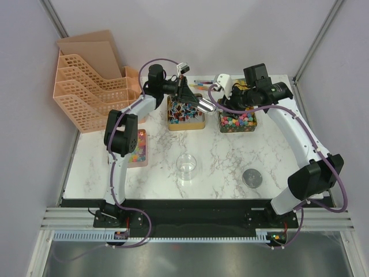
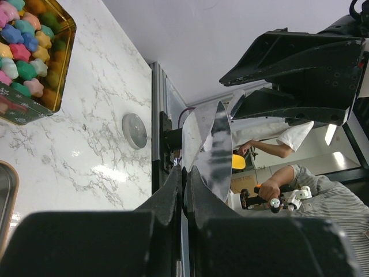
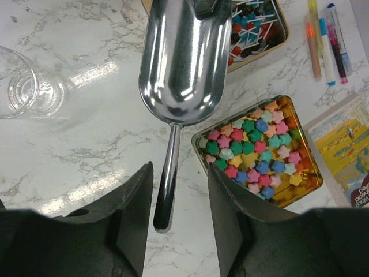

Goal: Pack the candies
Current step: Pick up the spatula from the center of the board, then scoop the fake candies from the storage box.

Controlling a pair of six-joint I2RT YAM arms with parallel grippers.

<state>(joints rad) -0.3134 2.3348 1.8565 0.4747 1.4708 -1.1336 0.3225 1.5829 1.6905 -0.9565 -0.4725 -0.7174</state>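
Pinching the scoop (image 3: 183, 69) by its bowl in the left pincer (image 2: 184, 176), handle (image 3: 166, 184) pointing lengthwise into the spread right pincer (image 3: 180, 170), candies (image 3: 256, 147) just beside, toward the counter's (image 3: 75, 133) far right corner

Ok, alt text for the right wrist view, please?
An empty metal scoop fills mid-frame, its handle pointing down between the open fingers of the right pincer. At lower right a gold tin holds star-shaped candies in many colours; a clear jar sits far left, pens top right.

my left arm (image 1: 118, 135) reaches toward 1 o'clock, left gripper (image 2: 185, 176) pinching the scoop (image 3: 184, 63); right arm (image 1: 300, 135) bends toward 11 o'clock, right gripper (image 3: 179, 173) jaws apart.
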